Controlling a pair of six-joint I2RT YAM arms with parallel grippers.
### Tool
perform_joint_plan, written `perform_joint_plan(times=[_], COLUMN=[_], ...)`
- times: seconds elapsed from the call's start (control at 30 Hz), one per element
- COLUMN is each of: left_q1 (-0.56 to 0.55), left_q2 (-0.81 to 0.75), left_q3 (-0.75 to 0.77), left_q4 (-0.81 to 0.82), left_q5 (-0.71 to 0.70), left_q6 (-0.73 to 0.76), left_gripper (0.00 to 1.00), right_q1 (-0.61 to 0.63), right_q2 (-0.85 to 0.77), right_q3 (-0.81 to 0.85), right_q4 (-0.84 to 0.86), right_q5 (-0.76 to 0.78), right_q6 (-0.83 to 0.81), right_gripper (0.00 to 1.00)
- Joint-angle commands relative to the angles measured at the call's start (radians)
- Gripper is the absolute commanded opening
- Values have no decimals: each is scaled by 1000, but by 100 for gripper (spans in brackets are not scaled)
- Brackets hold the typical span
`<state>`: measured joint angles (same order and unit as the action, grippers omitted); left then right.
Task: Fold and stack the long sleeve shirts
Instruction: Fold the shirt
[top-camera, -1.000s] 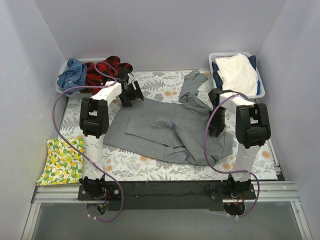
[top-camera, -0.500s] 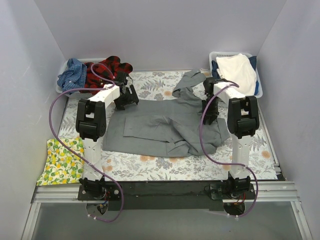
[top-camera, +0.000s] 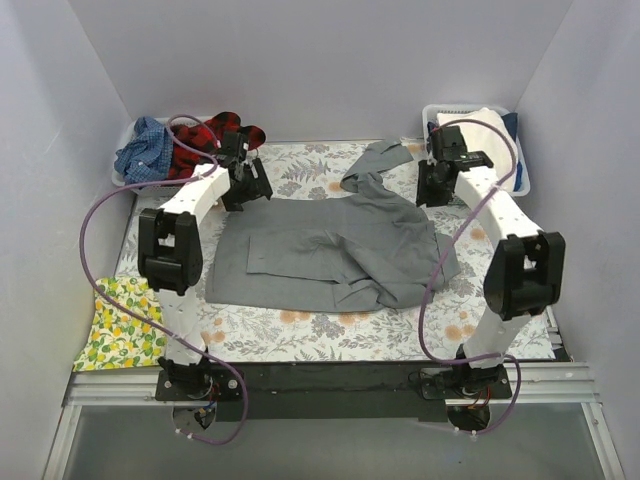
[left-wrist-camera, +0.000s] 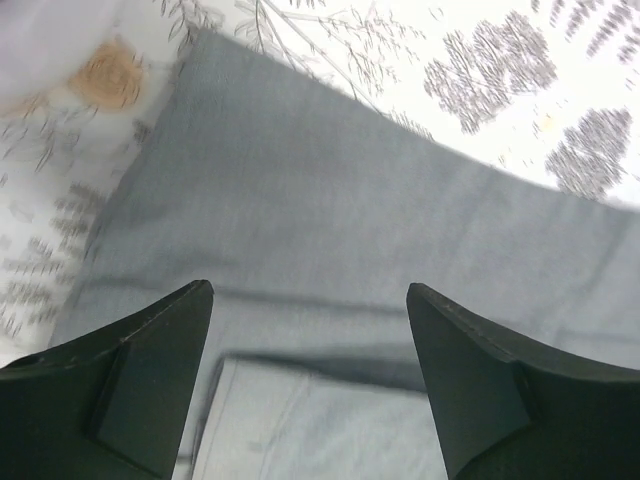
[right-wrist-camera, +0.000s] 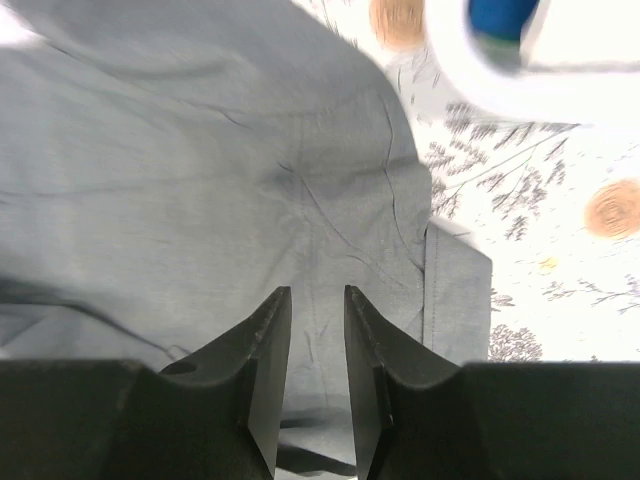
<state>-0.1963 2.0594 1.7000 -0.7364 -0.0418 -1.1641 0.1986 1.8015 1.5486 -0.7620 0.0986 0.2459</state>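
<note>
Flat across the middle of the table lies the large plain mid-grey button-up shirt, spread on the grey-and-orange fern-print table cover, with one sleeve rumpled and running toward the far edge. My left claw hangs over the shirt's far left corner. In its own wrist view the fingers stand wide apart with nothing between them but grey cloth below. My right claw hovers well above the shirt's far right shoulder. There the fingers are drawn nearly together with only a thin slit between them, and no fold of the grey fabric is pinched in that slit. Heaped at the far left corner are the red-black plaid shirt and the blue checked shirt. A white plastic basket holding a cream-white cloth stands at the far right, just beyond my right claw. A yellow lemon-print cloth lies at the near left.
</note>
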Motion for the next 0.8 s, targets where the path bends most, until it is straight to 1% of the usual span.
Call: perform_joint_plan(times=[0.0,0.07,0.13,0.17,0.23,0.4,0.5,0.63,0.77], left_q1=[5,3,3,5,3,-2,-2,-3,3], left_q2=[-209,-280,-327,-365,-395,-447,-444,-392,-337], left_q3=[-115,-230,-310,-377,-434,-578,-658,-724,-714], left_q4=[-20,-20,-17,-17,-8,9,49,91,74], left_q5=[25,34,39,40,79,114,123,122,88], left_q6=[-2,-9,-17,-31,-43,-88,-112,-147,-164], left_gripper=[79,79,79,79,79,79,79,79,79], right_q1=[-1,-1,-1,-1,-2,-2,-1,-1,-2], right_q2=[-108,-146,-195,-209,-247,-298,-303,-258,-197], right_q3=[-108,-159,-249,-281,-353,-447,-504,-533,-527], right_q4=[24,1,-11,-13,-16,-33,-30,-5,32], right_q5=[-2,-2,-5,-5,-14,-27,-33,-49,-54], right_q6=[3,18,26,36,47,81,89,86,70], right_gripper=[35,35,35,35,35,35,35,35,34])
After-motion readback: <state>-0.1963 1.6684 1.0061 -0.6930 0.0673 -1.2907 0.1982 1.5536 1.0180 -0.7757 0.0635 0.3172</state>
